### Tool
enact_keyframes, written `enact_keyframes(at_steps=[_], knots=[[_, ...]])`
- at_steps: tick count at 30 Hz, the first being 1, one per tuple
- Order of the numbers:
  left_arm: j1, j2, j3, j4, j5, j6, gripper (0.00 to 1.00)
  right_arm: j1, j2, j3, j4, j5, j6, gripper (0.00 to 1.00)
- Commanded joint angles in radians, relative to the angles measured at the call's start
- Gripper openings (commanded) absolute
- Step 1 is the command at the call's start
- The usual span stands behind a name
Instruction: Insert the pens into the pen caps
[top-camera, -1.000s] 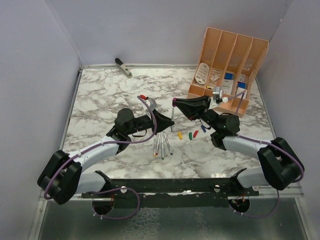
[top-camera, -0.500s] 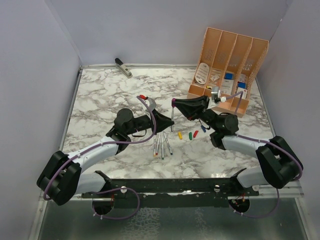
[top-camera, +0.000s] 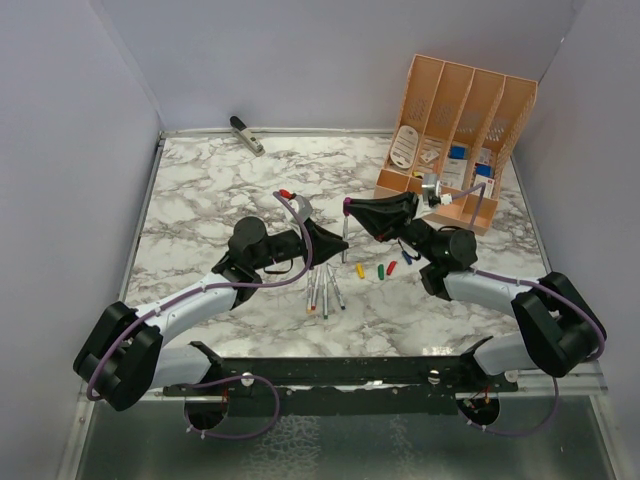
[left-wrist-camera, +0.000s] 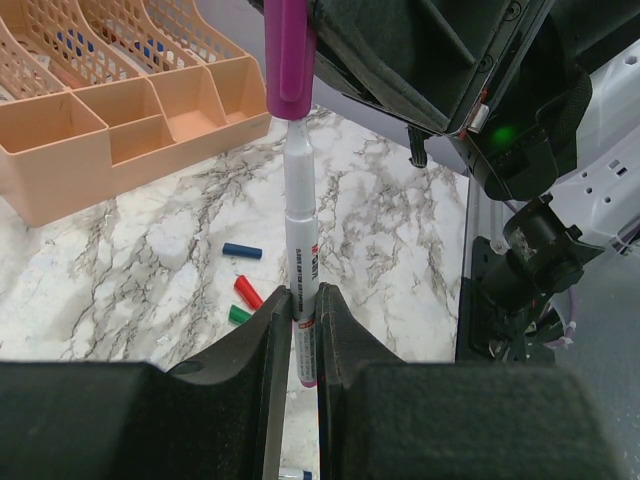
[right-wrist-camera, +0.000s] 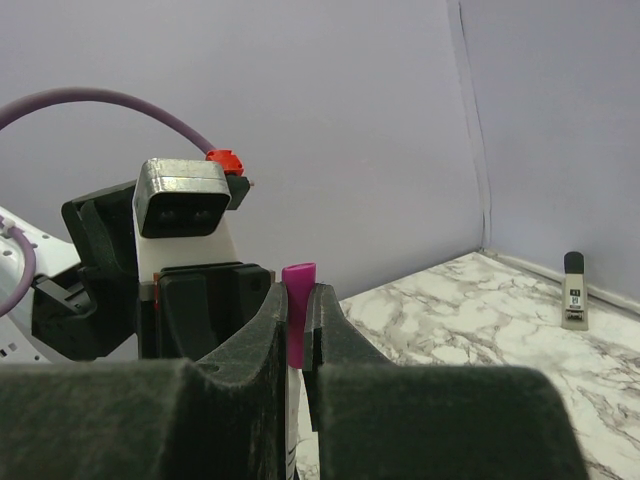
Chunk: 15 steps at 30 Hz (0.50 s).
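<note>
My left gripper is shut on a silver-grey pen with a purple end and holds it upright. My right gripper is shut on the purple cap, which sits over the pen's tip. In the top view the two grippers meet at the pen above the table's middle. Several more pens lie in a bunch in front of them. The yellow cap, green cap, red cap and blue cap lie in a row to the right.
An orange desk organiser stands at the back right. A grey-black stapler-like tool lies at the back left edge. The marble table has walls on three sides.
My right gripper has barely moved and still holds the purple cap. The left arm has barely moved.
</note>
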Motion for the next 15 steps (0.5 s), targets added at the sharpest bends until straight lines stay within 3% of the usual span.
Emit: enact_keyframes(at_steps=[1,15], knots=[[-0.007,-0.027,0.022,0.031,-0.024,0.009,0.0,0.008,-0.008,-0.016,-0.014,-0.039,-0.005,0.01],[-0.007,-0.024,0.018,0.031,-0.062,0.007,0.0,0.01,0.006,-0.027,0.002,-0.08,0.058,0.01]])
